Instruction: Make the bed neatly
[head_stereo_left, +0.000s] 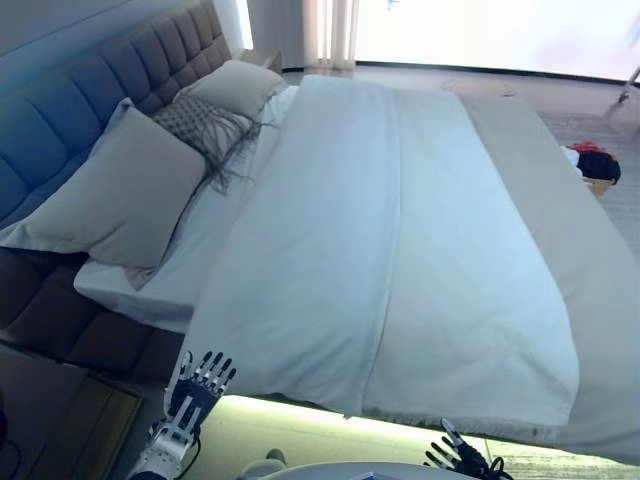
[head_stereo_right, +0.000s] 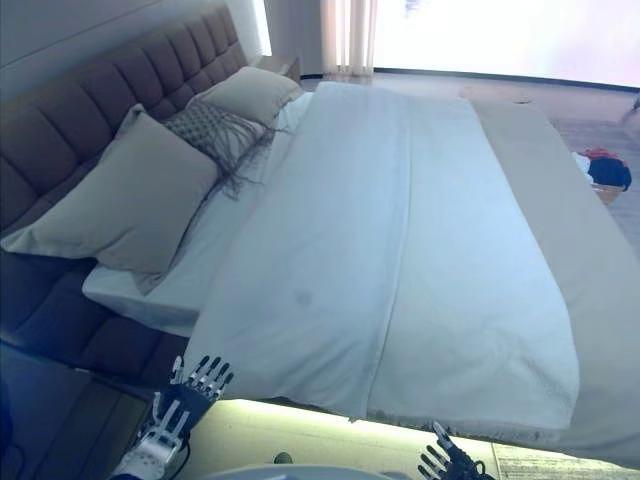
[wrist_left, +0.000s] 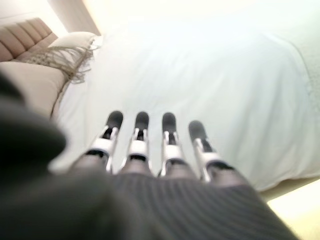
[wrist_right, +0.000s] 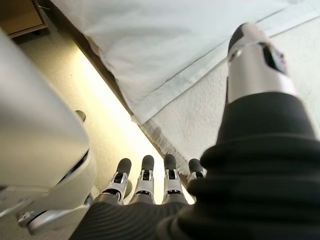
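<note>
Left eye view shows me standing at the long side of the bed (head_stereo_left: 130, 345), with the white duvet (head_stereo_left: 400, 250) spread over most of the mattress and a beige blanket (head_stereo_left: 560, 230) lying along its far side toward the foot. Two large pillows, the near pillow (head_stereo_left: 120, 190) and the far pillow (head_stereo_left: 235, 88), lean against the padded headboard (head_stereo_left: 100, 90), with a fringed grey cushion (head_stereo_left: 205, 125) between them.

My left hand (head_stereo_left: 195, 385) is held up at the duvet's near edge, fingers straight and spread, holding nothing. My left wrist view confirms this: the fingers (wrist_left: 141, 122) point across the cloth without touching it. My right hand (head_stereo_left: 455, 458) is low at the bottom of the picture, also spread and empty; its wrist view shows the duvet's hem and corner above the floor (wrist_right: 115, 135), apart from my fingers.

I judge the bed is nearly made. The duvet lies mostly flat, with a long fold line down its middle and the near hem hanging a little unevenly, while a strip of white sheet (head_stereo_left: 150, 285) shows bare below the pillows. The step in hand looks like a final check or a reach for the near edge. Next, I would likely need to pinch that hem with both hands and draw it straight, pulling gently so the top does not wrinkle.
</note>
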